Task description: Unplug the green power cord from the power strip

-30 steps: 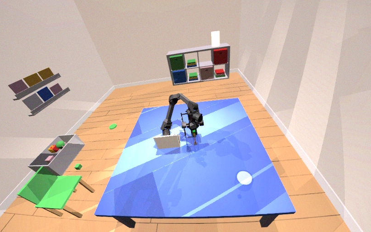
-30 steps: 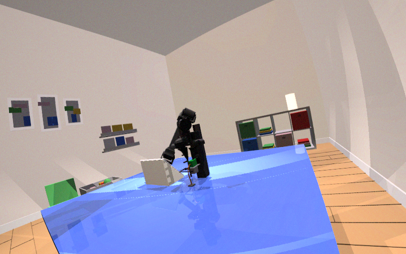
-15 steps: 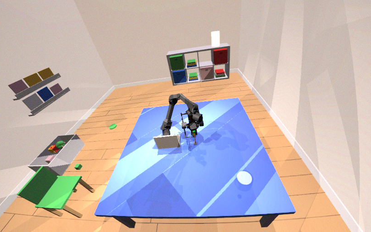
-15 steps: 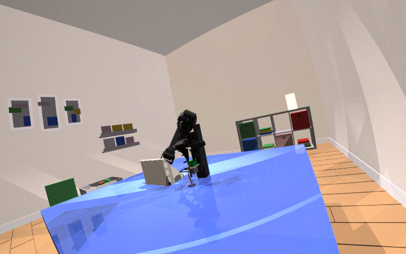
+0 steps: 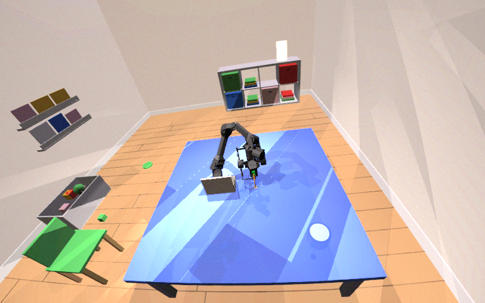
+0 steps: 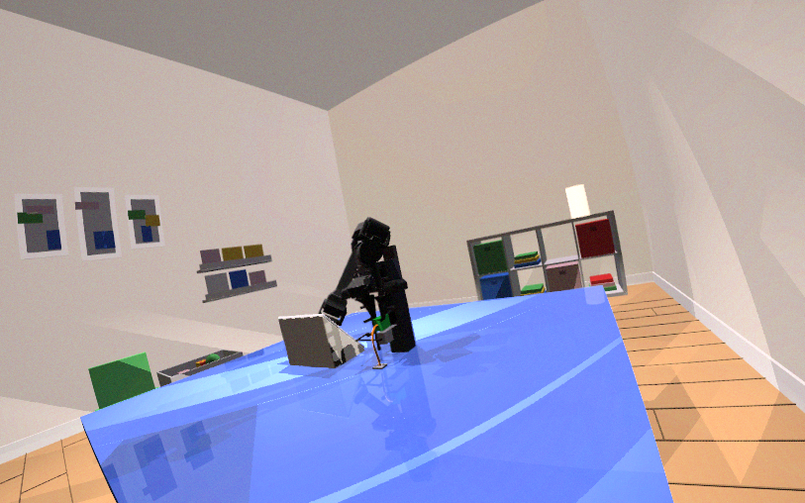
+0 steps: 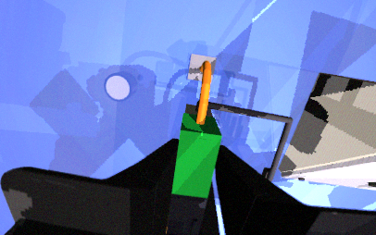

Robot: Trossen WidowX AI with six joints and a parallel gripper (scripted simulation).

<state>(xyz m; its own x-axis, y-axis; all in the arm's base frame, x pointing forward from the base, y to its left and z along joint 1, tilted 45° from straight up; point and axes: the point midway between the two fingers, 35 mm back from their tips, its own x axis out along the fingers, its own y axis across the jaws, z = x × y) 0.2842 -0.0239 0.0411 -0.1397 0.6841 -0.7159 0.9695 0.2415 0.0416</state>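
1. The big blue table (image 5: 274,233) fills the middle of the room.
2. The dark robot arm (image 5: 232,139) stands on the far part of the table and bends down over it.
3. A grey power strip (image 5: 218,185) sits on the table beside the arm's foot. In the wrist view it is off to the right (image 7: 345,139).
4. A white round disc (image 5: 319,232) lies flat on the table, well apart from the arm.
5. The gripper (image 7: 197,185) has its two black fingers partly closed, and they squeeze the green plug (image 7: 198,157) from both sides.
6. The green plug (image 6: 382,322) is up off the table and just beside the power strip. I cannot tell if it touches the strip.
7. A thin orange cord (image 7: 205,90) comes out of the plug's end and curves down.
8. The cord ends at a small grey square (image 7: 201,68) lying on the table.
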